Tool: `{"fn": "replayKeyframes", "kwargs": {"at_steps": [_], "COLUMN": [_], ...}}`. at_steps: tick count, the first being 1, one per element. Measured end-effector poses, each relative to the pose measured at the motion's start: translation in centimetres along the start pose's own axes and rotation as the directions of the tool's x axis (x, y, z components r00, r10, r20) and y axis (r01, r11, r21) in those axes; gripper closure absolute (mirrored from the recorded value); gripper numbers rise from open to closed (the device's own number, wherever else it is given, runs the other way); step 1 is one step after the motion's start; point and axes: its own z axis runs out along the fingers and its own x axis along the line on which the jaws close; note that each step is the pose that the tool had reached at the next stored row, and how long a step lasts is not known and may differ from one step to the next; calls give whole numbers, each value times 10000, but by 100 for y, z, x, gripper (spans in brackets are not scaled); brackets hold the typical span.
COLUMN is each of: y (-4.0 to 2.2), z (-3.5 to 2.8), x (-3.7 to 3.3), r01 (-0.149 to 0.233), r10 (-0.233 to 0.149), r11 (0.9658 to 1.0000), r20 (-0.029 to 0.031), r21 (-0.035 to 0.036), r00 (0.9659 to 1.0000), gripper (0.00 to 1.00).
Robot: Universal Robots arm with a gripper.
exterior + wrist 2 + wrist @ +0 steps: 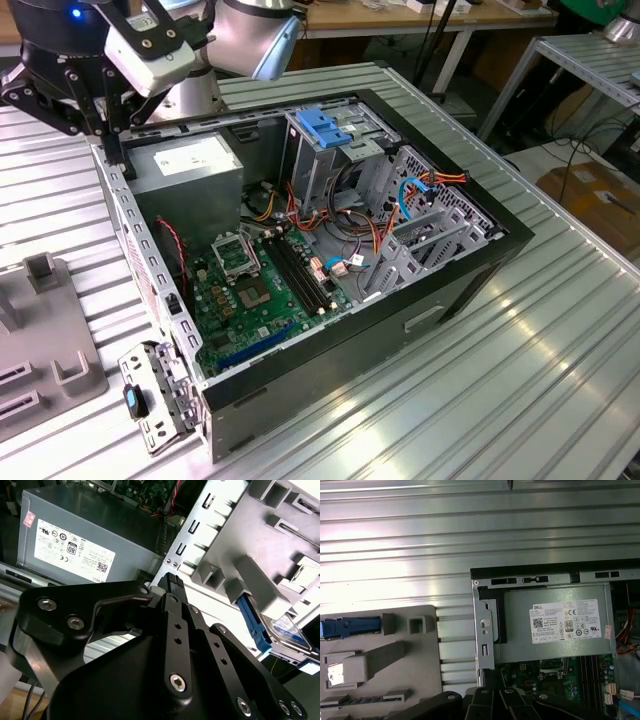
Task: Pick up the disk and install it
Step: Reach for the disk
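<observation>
disk (350, 628) sits slotted in the grey fixture (422, 660) beside the open PC case (455, 290), looks stood on edge, blue rail (250, 625) up. Long axis runs along the table (470, 530) ribs, one end toward the case wall. gripper (171, 584) hangs over the case corner by the power supply (75, 545), apart from the disk; it's fully shut.
</observation>
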Motion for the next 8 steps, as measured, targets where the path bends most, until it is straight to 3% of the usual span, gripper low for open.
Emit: {"fn": "replayKeyframes", "kwargs": {"at_steps": [8], "y": [-8], "z": [-2], "x": [108], "r01": [1], "r10": [-1], "r11": [10000], "r20": [-1], "r21": [0], "r00": [10000], "gripper": [89]}}
